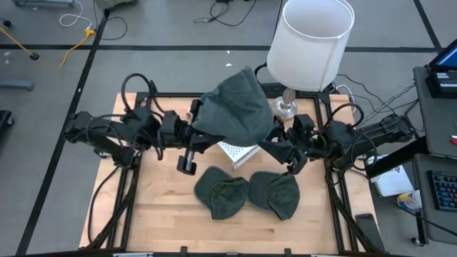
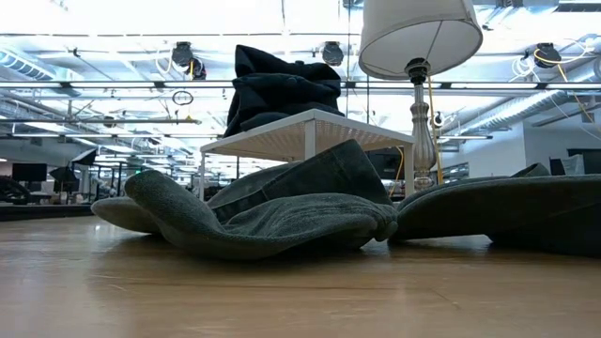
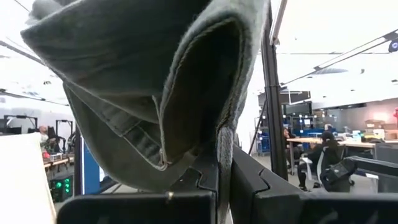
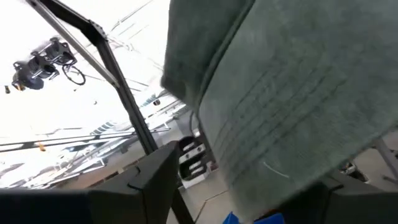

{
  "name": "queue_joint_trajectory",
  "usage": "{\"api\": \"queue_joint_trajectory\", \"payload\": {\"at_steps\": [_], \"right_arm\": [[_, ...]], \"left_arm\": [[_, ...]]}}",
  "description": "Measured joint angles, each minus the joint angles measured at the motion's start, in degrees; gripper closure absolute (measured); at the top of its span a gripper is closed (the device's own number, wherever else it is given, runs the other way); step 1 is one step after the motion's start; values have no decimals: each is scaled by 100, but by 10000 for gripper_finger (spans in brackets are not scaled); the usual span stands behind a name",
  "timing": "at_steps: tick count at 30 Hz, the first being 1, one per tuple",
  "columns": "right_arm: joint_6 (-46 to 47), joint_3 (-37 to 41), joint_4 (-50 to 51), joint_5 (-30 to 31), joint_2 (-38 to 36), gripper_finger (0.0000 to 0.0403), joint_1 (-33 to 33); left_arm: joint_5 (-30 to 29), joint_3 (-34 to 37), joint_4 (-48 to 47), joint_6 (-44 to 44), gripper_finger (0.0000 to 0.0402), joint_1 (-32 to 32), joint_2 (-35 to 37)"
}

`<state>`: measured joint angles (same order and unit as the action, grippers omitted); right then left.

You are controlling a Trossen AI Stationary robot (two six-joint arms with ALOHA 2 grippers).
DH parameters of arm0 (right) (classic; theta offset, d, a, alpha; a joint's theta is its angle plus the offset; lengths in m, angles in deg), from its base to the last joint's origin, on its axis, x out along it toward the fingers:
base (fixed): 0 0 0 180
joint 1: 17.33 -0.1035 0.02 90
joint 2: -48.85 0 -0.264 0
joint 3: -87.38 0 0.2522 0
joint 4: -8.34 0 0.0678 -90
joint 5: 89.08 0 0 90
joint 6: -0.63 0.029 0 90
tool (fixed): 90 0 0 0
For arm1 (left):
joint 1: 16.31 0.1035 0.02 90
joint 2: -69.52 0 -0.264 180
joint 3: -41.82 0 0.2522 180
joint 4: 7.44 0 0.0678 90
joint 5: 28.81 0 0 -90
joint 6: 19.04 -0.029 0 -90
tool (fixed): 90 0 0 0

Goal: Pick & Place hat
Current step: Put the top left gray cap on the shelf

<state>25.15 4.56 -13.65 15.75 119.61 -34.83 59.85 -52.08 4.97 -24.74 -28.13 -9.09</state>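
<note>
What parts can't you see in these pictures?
- High view: the raised hat covers most of the white stand.
- Low view: neither arm shows.
- Left wrist view: the raised hat fills part of the picture and the table is out of view.
- Right wrist view: hat cloth hides where the right gripper meets it.
- The lamp stem is partly hidden by its shade.
</note>
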Motion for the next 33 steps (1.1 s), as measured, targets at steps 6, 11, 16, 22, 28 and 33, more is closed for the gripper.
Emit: {"api": "queue_joint_trajectory", "payload": {"at_steps": [6,11,16,22,28,33], "right_arm": [[-20,0,-164,4,4,291,-147],[-263,0,-526,7,-6,389,-248],[-489,2,-395,48,-213,396,-393],[-619,2,884,534,-690,398,-786],[-515,2,1971,746,-985,399,-1122],[-479,2,2396,541,-1069,399,-1352]], "left_arm": [[-32,0,-33,-37,370,-4,5],[-175,0,-183,169,326,-2,7],[-606,-2,-724,880,301,-4,104],[-742,-2,-1884,2244,244,110,486],[178,-2,-2655,3161,176,263,728],[906,-2,-2652,3552,138,418,749]]}}
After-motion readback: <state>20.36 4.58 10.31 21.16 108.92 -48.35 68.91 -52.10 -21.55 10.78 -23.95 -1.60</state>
